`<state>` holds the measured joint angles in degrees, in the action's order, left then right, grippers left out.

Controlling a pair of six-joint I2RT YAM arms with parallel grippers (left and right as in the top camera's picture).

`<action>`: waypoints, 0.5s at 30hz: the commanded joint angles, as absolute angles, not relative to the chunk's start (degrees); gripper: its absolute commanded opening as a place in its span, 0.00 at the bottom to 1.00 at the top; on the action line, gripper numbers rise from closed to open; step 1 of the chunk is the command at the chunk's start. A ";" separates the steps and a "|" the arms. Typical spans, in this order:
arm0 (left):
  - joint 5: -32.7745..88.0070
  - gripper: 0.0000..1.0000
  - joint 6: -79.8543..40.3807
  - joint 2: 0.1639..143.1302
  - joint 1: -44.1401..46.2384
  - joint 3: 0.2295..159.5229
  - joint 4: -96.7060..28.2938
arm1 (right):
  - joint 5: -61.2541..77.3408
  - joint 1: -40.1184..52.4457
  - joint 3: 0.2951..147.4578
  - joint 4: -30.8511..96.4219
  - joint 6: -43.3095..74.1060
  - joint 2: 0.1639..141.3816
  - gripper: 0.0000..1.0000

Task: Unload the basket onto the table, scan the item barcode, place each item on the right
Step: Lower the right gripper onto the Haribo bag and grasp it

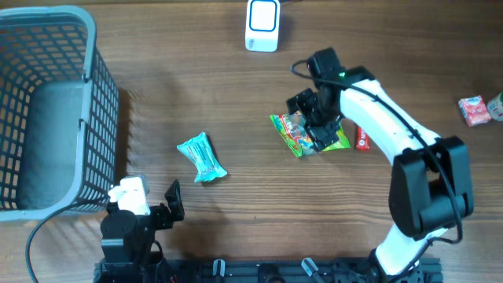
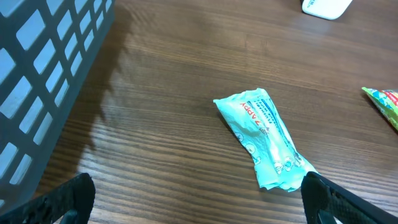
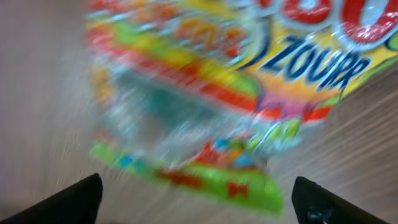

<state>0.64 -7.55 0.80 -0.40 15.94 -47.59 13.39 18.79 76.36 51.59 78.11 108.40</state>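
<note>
Looking down on the wooden table [image 1: 196, 86], I see the right gripper [image 3: 199, 202] low over a green and yellow candy bag [image 1: 292, 134], which lies flat on the wood a little right of the middle. The jaws stand wide apart. In the right wrist view the two black fingers [image 3: 62, 205] show only at the lower corners, and the bag fills almost everything between and beyond them. That view is strongly blurred, so I cannot tell if the fingers touch the bag. Nothing looks to be gripped. The red letters and the word "ZOURR" on the bag can be read at the upper right.

A white scanner [image 1: 262, 23] stands at the far edge of the table, well apart from the bag. Just beside the bag, on its right, a small red packet [image 1: 362, 138] lies partly under the white arm. A pink packet [image 1: 474, 110] is near the right edge.

The left gripper [image 2: 199, 202] is at the near left side, also fully spread and holding nothing. A teal packet [image 2: 264, 146] lies on the table ahead of it, apart from its fingers. A grey plastic basket [image 1: 98, 102] takes the left side of the table.
</note>
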 commanded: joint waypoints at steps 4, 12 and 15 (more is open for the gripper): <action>-0.08 1.00 -6.24 0.49 -0.10 15.64 -47.44 | 4.80 16.08 74.13 50.13 84.58 111.24 0.83; -0.08 1.00 -6.24 0.49 -0.10 15.64 -47.46 | 0.25 16.21 74.11 50.46 83.94 115.24 0.86; -0.08 1.00 -6.24 0.49 -0.10 15.64 -47.44 | 0.86 16.21 74.11 50.54 83.96 116.81 1.00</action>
<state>0.64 -7.55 0.80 -0.40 15.94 -47.59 3.53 16.27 74.50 50.70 83.66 112.60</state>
